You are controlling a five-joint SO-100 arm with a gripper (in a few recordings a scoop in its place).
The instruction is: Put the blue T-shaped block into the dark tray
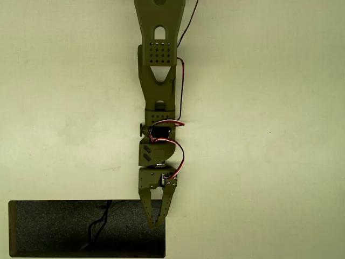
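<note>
Olive arm reached down frame; gripper hung over dark tray right end, fingers nearly together, contents unclear; blue T-shaped block unseen, probably light, rigid, best pinched across stem.

arm looks like matt olive plastic, perforated in spots, thin glossy red and black wires along it. tray at the table's bottom-left edge: dark, rough speckled inside, smoother bevelled rim. table: pale, matt, faintly grainy.
</note>
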